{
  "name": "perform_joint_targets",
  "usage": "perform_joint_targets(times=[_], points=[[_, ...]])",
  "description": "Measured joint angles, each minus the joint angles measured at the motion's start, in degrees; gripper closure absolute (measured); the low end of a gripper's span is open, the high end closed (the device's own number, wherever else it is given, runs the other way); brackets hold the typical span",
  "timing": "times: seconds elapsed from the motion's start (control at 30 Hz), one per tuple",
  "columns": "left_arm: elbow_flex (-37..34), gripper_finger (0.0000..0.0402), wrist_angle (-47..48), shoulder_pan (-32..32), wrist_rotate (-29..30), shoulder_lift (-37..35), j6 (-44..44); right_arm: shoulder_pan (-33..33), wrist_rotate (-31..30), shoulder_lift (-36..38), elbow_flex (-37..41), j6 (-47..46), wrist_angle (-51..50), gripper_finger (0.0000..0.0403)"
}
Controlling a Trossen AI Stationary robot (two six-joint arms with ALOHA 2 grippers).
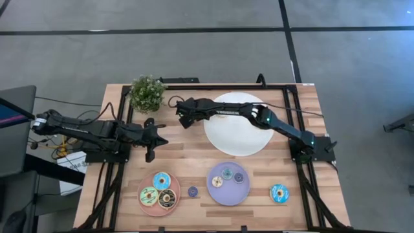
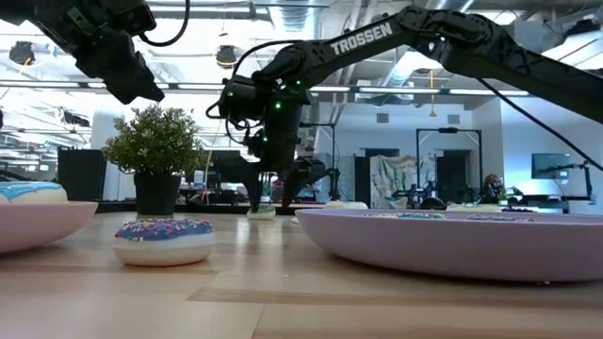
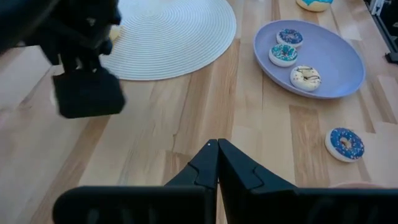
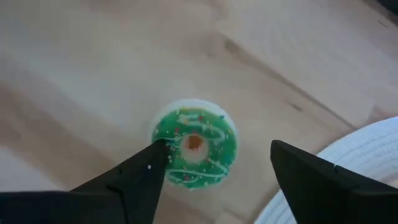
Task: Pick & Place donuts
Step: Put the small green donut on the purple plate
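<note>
The right gripper [image 4: 211,165] hangs open just over a small green-iced donut [image 4: 194,146] that lies flat on the bare tabletop [image 1: 187,149], just left of the white woven plate [image 1: 236,123] and near the potted plant [image 1: 147,92]. One finger tip already overlaps the donut's edge while the other stands well clear on the plate side, so the grasp looks off-centre. To do this well, I would shift the gripper toward the donut until the ring sits midway between the fingers, lower until the tips are beside its rim, then close gently. The left gripper [image 3: 217,163] waits with fingers pressed together above the left-middle tabletop. Other donuts rest on the purple plate [image 1: 244,193] and pink plate [image 1: 150,207]; two sit loose nearby.
</note>
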State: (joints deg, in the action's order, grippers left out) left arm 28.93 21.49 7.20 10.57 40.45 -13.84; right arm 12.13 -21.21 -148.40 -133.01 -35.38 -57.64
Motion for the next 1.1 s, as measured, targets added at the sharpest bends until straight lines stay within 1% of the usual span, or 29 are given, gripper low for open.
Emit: perform_joint_targets(times=[0.2,0.27,0.47,0.53,0.6,0.63,0.7,0.97,1.1], points=[[0.0,0.0401,0.09,0.0,-0.07,0.0,1.15,-0.13,0.75,-0.23,0.0,0.71,0.18,0.0174],[0.0,0.0401,0.1,0.0,-0.91,0.0,1.17,-0.12,1.27,-0.22,0.0,1.12,-0.01,0.0192],[0.0,0.0401,0.53,0.0,-1.81,0.0,1.15,-0.49,2.25,-0.22,0.0,1.79,-0.03,0.0258],[0.0,0.0401,1.17,0.0,-1.86,0.0,0.96,-0.48,4.15,-0.22,0.0,3.2,0.57,0.0281],[0.0,0.0401,1.59,-0.01,-2.68,0.0,0.78,-0.31,8.04,-0.22,0.02,3.79,1.61,0.0302],[0.0,0.0401,1.81,-0.02,-2.91,0.0,0.72,-0.25,8.92,-0.22,0.02,3.64,1.91,0.0312],[0.0,0.0401,1.94,0.0,-3.91,0.0,-0.16,-0.35,8.66,-0.22,0.04,2.64,2.02,0.0328],[0.0,0.0401,1.89,0.0,-5.35,0.0,-1.76,-0.09,9.21,0.22,0.11,2.88,1.75,0.0369],[0.0,0.0401,1.83,0.0,-5.33,0.0,-1.82,-0.46,9.73,2.48,0.27,4.26,0.73,0.0386]])
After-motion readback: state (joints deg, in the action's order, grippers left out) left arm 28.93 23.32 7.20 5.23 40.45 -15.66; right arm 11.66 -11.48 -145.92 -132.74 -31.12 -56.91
